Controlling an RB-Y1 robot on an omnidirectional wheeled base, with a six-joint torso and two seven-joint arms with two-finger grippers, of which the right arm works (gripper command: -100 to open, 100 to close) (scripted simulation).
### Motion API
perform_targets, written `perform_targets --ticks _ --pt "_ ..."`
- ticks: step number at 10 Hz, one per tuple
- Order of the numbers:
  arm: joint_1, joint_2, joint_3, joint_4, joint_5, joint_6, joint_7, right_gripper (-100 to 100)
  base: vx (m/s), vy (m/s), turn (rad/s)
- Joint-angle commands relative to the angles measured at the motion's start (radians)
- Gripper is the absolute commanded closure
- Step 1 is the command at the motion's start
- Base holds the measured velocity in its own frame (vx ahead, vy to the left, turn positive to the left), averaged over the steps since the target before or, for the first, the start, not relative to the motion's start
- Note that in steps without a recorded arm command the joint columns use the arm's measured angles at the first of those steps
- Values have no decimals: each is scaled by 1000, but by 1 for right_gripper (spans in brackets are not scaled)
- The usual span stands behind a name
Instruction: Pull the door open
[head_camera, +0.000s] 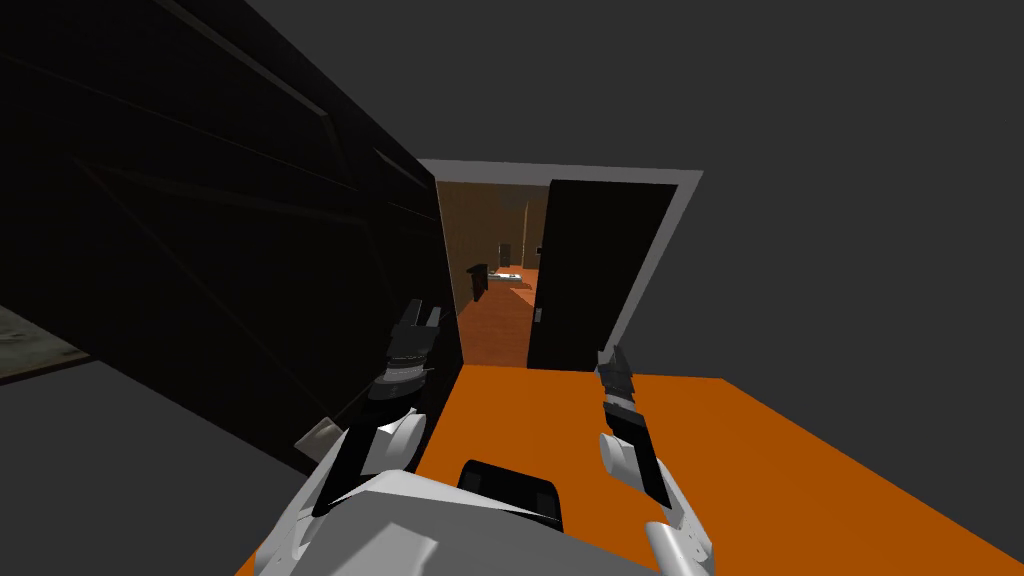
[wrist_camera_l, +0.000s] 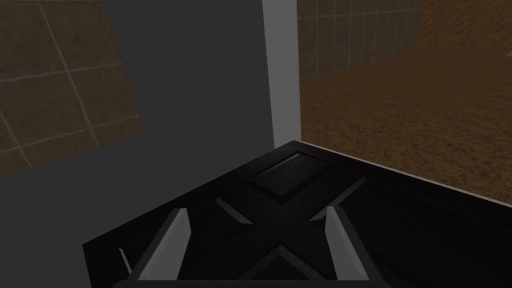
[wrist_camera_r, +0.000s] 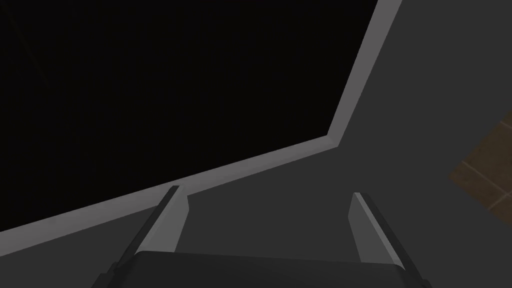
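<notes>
Big black panelled door (head_camera: 200, 230) is swung well out of its frame (head_camera: 560, 172) and runs along my left side, right above the orange floor (head_camera: 720, 460). The grey wall (head_camera: 820, 100) takes up the right. Through the gap there's a brown room, and another black panel (head_camera: 590, 280) fills the right half of the frame. The left gripper (head_camera: 422, 314) sits by the door's hinge side. In the left wrist view its jaws are spread wide over the door's face (wrist_camera_l: 290, 175), holding nothing. The right gripper (head_camera: 612, 358) hangs near the frame's foot, jaws wide apart too, nothing between them.
</notes>
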Motion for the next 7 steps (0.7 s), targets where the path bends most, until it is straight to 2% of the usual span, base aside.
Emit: perform_targets --ticks 1,5,6,7 --pt "-18 -2 -5 50 0 -5 5 -100 90 -14 111" --pt "-66 -5 -17 178 0 -21 15 -100 109 -11 118" --pt "-78 -6 -20 204 0 -25 18 -100 94 -8 113" --pt "-78 -6 -20 210 0 -25 18 -100 62 -14 39"
